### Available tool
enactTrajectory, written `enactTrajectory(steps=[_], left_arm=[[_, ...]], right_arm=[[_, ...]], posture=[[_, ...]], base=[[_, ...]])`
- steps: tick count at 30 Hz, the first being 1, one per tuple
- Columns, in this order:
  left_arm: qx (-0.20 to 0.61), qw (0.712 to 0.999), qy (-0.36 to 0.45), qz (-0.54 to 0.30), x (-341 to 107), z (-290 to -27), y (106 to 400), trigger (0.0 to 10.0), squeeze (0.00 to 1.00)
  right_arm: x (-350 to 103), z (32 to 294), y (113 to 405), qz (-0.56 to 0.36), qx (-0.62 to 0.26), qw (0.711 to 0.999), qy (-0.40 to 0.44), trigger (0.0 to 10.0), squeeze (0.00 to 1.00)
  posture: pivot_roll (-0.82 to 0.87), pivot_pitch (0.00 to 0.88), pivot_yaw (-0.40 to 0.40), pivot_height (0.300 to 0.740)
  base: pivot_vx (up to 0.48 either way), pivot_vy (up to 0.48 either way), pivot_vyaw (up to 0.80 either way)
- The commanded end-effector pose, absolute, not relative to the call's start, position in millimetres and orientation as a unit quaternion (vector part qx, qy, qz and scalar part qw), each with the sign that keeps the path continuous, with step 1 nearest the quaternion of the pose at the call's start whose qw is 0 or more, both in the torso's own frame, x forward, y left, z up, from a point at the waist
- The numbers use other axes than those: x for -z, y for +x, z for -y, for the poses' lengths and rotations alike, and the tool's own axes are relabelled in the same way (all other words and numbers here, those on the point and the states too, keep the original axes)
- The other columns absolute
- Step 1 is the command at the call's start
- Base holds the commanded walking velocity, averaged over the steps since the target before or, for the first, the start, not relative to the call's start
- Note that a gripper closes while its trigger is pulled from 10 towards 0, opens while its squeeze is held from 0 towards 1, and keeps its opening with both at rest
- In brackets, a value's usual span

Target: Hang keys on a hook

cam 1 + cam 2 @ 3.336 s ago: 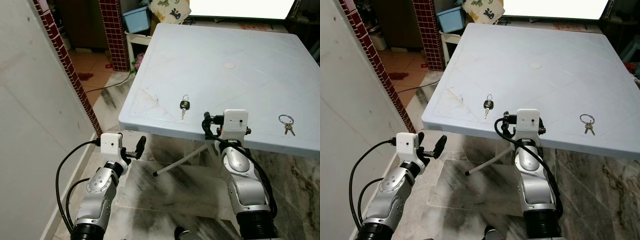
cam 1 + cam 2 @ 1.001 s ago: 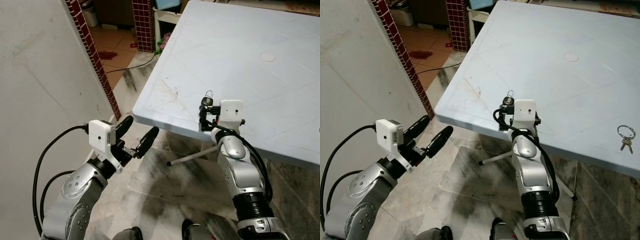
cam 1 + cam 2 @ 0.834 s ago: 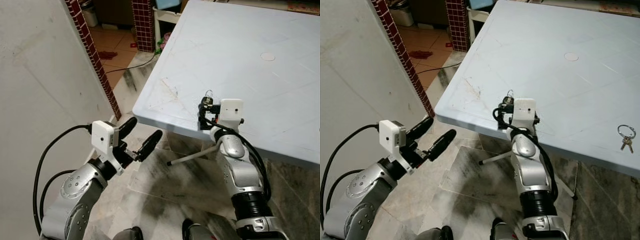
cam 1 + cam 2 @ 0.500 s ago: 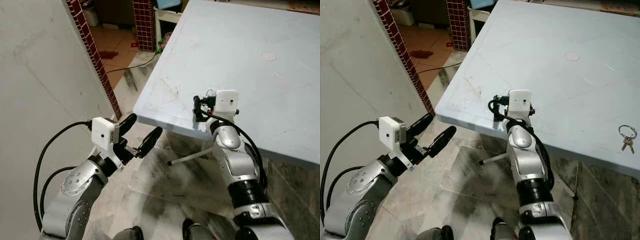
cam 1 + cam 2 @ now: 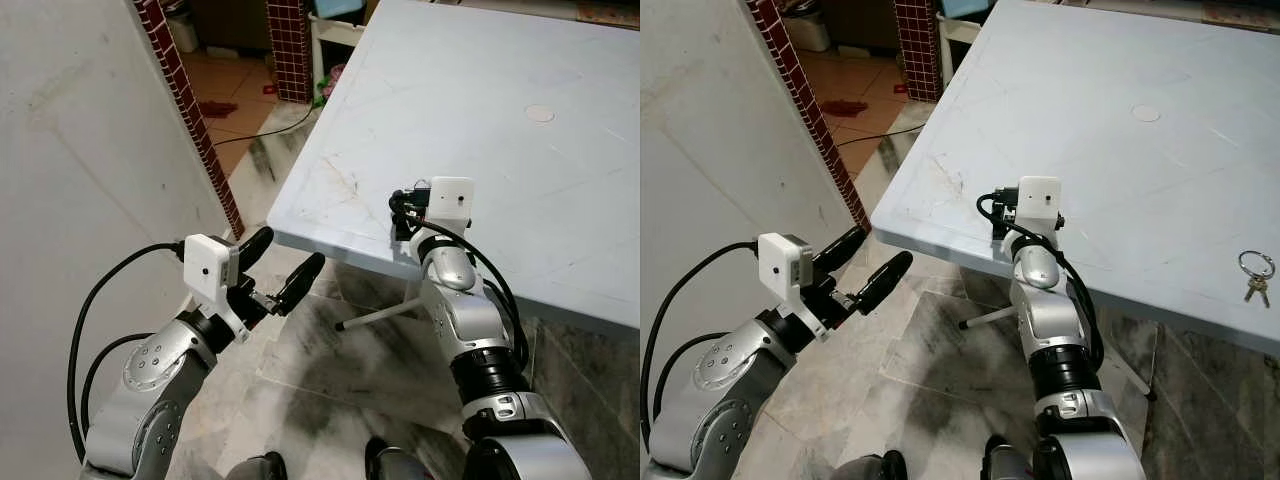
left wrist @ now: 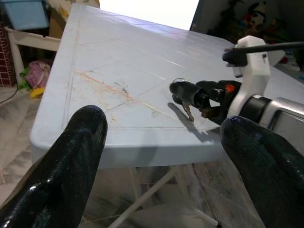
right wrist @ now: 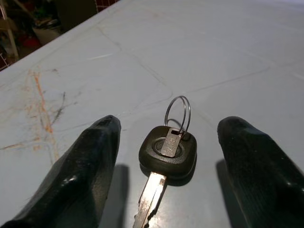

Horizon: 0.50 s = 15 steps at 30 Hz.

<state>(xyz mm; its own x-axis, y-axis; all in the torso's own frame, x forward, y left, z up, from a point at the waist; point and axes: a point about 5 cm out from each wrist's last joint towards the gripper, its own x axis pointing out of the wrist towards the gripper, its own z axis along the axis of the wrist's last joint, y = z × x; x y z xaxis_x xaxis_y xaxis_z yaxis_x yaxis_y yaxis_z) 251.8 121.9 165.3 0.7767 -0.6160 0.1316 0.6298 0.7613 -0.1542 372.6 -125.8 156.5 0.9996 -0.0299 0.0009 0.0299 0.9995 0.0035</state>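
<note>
A key with a black head and a steel ring [image 7: 167, 151] lies on the pale blue plastic table [image 5: 480, 120], close to its front left edge. My right gripper [image 7: 169, 124] is open and straddles the key, one black finger on each side, neither touching it. From the head it reaches over the table's edge [image 5: 997, 215]. The left wrist view looks at that gripper and the key's blade [image 6: 188, 110] from the side. A second ring of keys [image 5: 1252, 275] lies near the front edge, far to the right. My left gripper [image 5: 282, 268] hangs open, short of the table's edge.
A white wall [image 5: 80, 130] and a red tiled pillar [image 5: 185, 110] stand close on the left. Marble floor [image 5: 330, 370] lies below, with a metal table brace [image 5: 375, 315] under the edge. A round cap [image 5: 539, 113] marks the table's middle.
The camera has come closer to the table's corner. My right gripper has come down over the table, around the black key. The left arm rose a little.
</note>
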Motion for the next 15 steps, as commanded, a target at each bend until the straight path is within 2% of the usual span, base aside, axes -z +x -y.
enactTrajectory(steps=[1,9,10,11,12,13,14,15], left_arm=[[0.335,0.937,-0.094,0.031,-164,-121,251,10.0,0.00],[0.333,0.937,-0.097,0.030,-163,-121,250,10.0,0.00],[0.333,0.937,-0.097,0.029,-163,-121,249,10.0,0.00],[0.333,0.937,-0.097,0.029,-163,-121,249,10.0,0.00],[0.333,0.937,-0.097,0.029,-163,-121,249,10.0,0.00],[0.332,0.938,-0.098,0.029,-163,-120,249,10.0,0.00],[0.332,0.938,-0.098,0.029,-163,-120,249,10.0,0.00],[0.332,0.938,-0.098,0.029,-163,-120,249,10.0,0.00]], right_arm=[[-158,125,375,0.004,0.015,1.000,0.006,10.0,0.00],[-159,130,382,0.002,0.026,1.000,0.004,10.0,0.00],[-159,130,383,0.001,0.026,1.000,0.004,8.9,0.00],[-159,130,383,0.001,0.027,1.000,0.004,5.6,0.00],[-159,130,383,0.001,0.027,1.000,0.004,5.6,0.00],[-159,130,385,0.000,0.028,1.000,0.004,1.4,0.00],[-158,131,386,0.000,0.028,1.000,0.005,0.2,0.00],[-158,131,386,0.000,0.028,1.000,0.005,0.1,0.00]], posture=[[0.07,0.220,0.076,0.740],[0.08,0.222,0.073,0.740],[0.08,0.222,0.073,0.740],[0.08,0.222,0.073,0.740],[0.08,0.222,0.073,0.740],[0.08,0.225,0.073,0.740],[0.08,0.225,0.073,0.740],[0.08,0.225,0.073,0.740]], base=[[0.000,0.000,0.00],[0.000,0.000,0.00],[0.000,0.000,0.00],[0.000,0.000,0.00],[0.000,0.000,0.00],[0.000,0.000,0.00],[0.000,0.000,0.00],[0.000,0.000,0.00]])
